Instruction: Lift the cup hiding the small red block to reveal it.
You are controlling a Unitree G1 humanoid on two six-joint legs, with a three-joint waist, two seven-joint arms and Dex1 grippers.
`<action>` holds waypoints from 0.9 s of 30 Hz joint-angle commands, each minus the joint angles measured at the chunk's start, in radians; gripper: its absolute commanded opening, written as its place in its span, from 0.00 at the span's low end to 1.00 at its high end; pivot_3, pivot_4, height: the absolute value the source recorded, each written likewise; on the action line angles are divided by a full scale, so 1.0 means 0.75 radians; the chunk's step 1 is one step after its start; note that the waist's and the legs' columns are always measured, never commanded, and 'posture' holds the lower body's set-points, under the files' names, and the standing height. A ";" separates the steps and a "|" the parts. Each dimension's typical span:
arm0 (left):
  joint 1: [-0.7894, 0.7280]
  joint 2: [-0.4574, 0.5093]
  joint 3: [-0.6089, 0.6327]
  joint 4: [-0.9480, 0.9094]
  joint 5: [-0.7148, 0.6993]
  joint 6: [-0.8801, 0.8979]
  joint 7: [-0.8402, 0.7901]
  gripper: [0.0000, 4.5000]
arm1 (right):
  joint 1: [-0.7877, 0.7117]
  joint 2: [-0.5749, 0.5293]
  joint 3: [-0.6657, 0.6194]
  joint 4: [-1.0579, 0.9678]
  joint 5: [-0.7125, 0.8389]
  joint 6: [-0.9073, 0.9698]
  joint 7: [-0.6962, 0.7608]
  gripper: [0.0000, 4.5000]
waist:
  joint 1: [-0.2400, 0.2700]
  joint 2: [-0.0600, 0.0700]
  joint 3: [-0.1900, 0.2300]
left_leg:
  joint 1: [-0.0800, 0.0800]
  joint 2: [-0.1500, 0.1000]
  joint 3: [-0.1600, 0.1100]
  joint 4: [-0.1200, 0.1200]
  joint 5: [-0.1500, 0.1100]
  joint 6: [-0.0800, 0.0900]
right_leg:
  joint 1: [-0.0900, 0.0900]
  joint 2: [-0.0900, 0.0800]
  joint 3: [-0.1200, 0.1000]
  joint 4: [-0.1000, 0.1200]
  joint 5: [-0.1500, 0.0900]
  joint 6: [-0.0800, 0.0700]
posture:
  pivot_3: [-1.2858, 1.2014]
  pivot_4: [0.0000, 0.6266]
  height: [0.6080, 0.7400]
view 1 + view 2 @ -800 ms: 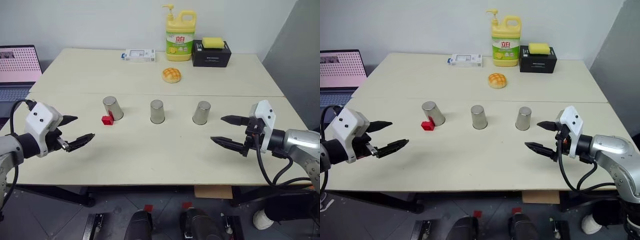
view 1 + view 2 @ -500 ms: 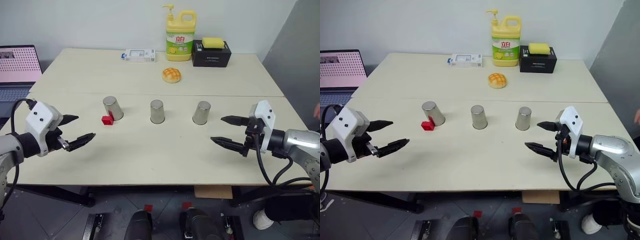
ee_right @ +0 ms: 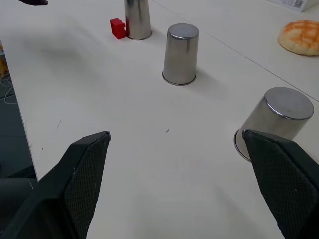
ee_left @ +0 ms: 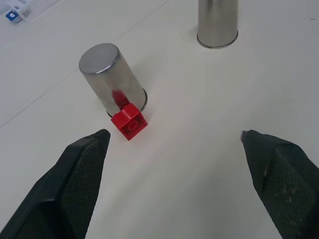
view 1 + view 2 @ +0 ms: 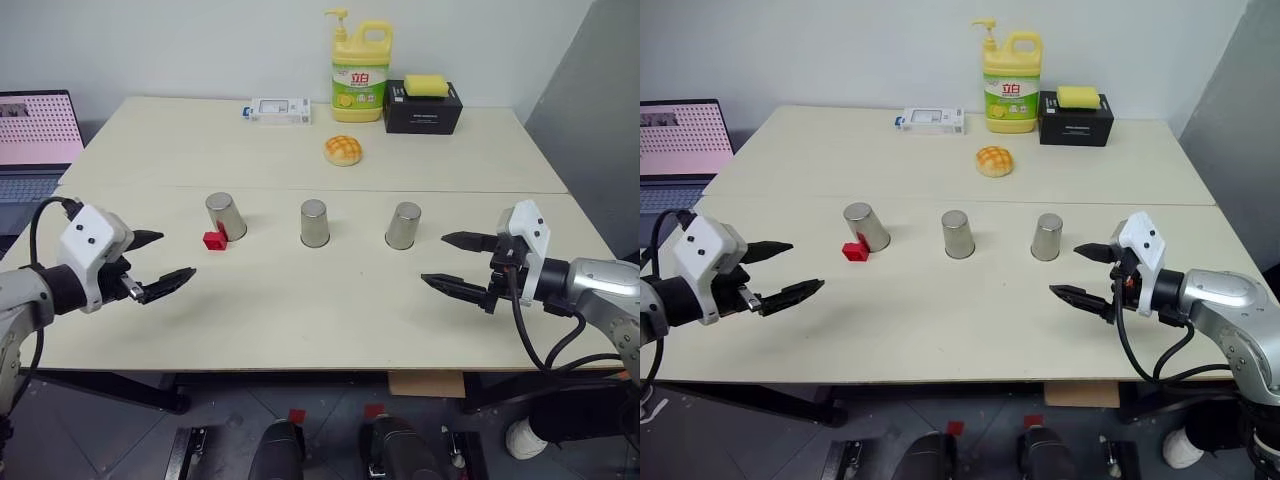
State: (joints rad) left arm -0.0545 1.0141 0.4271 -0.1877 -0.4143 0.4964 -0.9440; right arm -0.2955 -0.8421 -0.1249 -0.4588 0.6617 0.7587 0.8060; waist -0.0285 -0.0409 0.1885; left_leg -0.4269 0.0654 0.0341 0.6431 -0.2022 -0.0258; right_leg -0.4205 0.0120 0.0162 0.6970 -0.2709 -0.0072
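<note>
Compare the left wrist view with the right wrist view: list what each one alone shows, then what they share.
Left wrist view alone: both fingers of the left gripper, open. Right wrist view alone: the third cup, the orange-yellow bun, and the right gripper, open. Shared: the red block uncovered, touching the left cup, the middle cup, a white packet at the far table edge, and the table.

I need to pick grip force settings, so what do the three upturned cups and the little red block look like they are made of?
The three cups look like polished steel: silver-grey and mirror-like, the left one reflecting red. The red block looks like glossy moulded plastic, with a round stud on top, though that is a guess from its sheen.
</note>
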 commanded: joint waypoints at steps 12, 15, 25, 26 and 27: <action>-0.022 0.015 0.005 -0.006 0.000 0.003 -0.006 0.99 | -0.009 -0.023 -0.022 -0.050 0.018 0.001 0.021 1.00 | 0.000 0.000 0.000 | 0.000 0.000 0.000 0.000 0.000 0.000 | 0.000 0.000 0.000 0.000 0.000 0.000 | 0.52 0.24 1.00; -0.038 0.018 0.013 -0.005 -0.017 0.020 -0.007 0.99 | -0.008 -0.020 -0.011 -0.050 0.012 -0.005 0.025 1.00 | 0.000 0.000 0.000 | 0.000 0.000 0.000 0.000 0.000 0.000 | 0.000 0.000 0.000 0.000 0.000 0.000 | 0.52 0.24 1.00; -0.061 0.023 0.025 0.000 -0.024 0.046 -0.007 0.99 | -0.020 -0.023 -0.009 -0.048 0.008 -0.002 0.035 1.00 | 0.000 0.000 0.000 | 0.000 0.000 0.000 0.000 0.000 0.000 | 0.000 0.000 0.000 0.000 0.000 0.000 | 0.52 0.24 1.00; -0.062 0.023 0.024 0.002 -0.023 0.045 -0.008 0.99 | -0.022 -0.023 -0.009 -0.045 0.006 -0.003 0.035 1.00 | 0.000 0.000 0.000 | 0.000 0.000 0.000 0.000 0.000 0.000 | 0.000 0.000 0.000 0.000 0.000 0.000 | 0.52 0.24 1.00; -0.063 0.024 0.024 0.002 -0.025 0.048 -0.009 0.99 | -0.024 -0.023 -0.011 -0.044 0.009 -0.001 0.035 1.00 | 0.000 0.000 0.000 | 0.000 0.000 0.000 0.000 0.000 0.000 | 0.000 0.000 0.000 0.000 0.000 0.000 | 0.52 0.24 1.00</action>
State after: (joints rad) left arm -0.0879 1.0146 0.4197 -0.1817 -0.4298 0.5368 -0.9499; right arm -0.2954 -0.8500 -0.1192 -0.4689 0.6674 0.7717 0.8268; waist -0.0286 -0.0409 0.1885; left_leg -0.4269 0.0653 0.0341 0.6431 -0.2022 -0.0258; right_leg -0.4204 0.0121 0.0162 0.6970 -0.2709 -0.0071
